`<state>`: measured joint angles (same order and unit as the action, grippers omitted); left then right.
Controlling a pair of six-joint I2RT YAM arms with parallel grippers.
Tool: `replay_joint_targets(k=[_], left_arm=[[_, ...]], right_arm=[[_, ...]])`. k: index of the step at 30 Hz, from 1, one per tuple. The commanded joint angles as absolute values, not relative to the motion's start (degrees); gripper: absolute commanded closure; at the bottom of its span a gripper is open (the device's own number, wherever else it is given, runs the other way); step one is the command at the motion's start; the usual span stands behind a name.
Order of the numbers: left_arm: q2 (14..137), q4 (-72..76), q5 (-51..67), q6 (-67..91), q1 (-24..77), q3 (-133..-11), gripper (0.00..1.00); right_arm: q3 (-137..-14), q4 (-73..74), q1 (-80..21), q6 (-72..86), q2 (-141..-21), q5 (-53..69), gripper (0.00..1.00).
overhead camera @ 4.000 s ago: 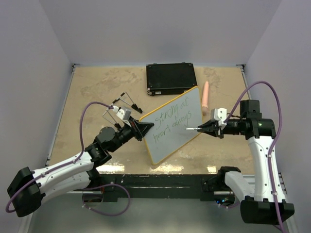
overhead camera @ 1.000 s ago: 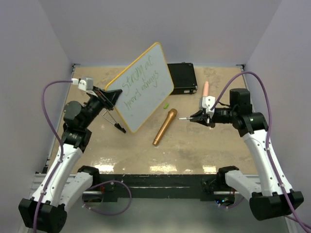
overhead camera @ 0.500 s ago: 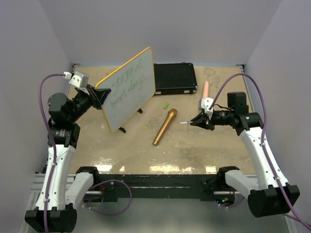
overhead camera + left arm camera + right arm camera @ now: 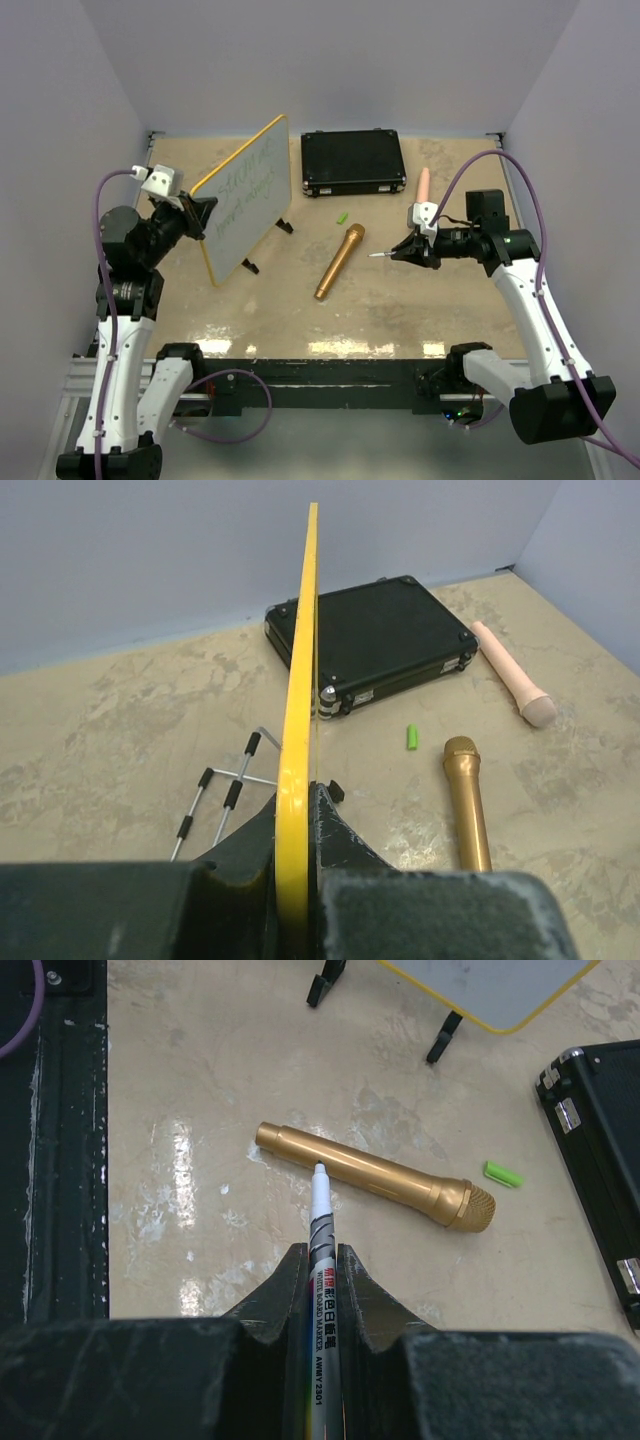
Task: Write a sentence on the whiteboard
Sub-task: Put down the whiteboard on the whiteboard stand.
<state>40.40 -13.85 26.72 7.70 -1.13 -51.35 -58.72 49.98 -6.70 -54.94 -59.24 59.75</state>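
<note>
The left pincer [image 4: 200, 215] was clamped on the yellow rim of the whiteboard [image 4: 245, 195], which stood steeply on edge to the left of the black case [image 4: 353, 162]. From the jaws, the panel ran up and away toward the case's left end. In the left wrist view the rim [image 4: 298, 680] rose straight out from between the two closed fingers [image 4: 330, 825]. The green sentence [image 4: 243, 185] faced the case's side of the table. The wire stand [image 4: 225, 790] lay left of the case, near the board; whether the board rested on it could not be told.

The right pincer [image 4: 405, 250] was closed on a marker [image 4: 320, 1220], in front of the case's right end and well apart from the board. A gold microphone [image 4: 338, 262] lay in front of the case.
</note>
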Motion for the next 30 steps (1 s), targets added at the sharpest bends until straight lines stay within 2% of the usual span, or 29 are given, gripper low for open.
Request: replay_joint_targets(k=[1,9,15,30], left_arm=[[39.46,-2.29,26.54,8.35,-1.67,-50.28,1.0],[39.37,2.1,28.12,9.49,-4.74,-43.87,1.0],[44.03,5.36,31.9,8.62,-9.75,-42.19,1.0],[48.95,13.09,27.95,-8.78,-13.1,-33.58,1.0]], right_arm=[[-58.54,49.66,-6.59,-54.85,-58.54,61.26,1.0],[-58.36,49.75,-6.59,-54.93,-59.15,61.35,1.0],[-58.54,50.36,-6.59,-55.28,-59.24,61.7,1.0],[-59.33,54.84,-6.59,-59.94,-60.99,63.9,1.0]])
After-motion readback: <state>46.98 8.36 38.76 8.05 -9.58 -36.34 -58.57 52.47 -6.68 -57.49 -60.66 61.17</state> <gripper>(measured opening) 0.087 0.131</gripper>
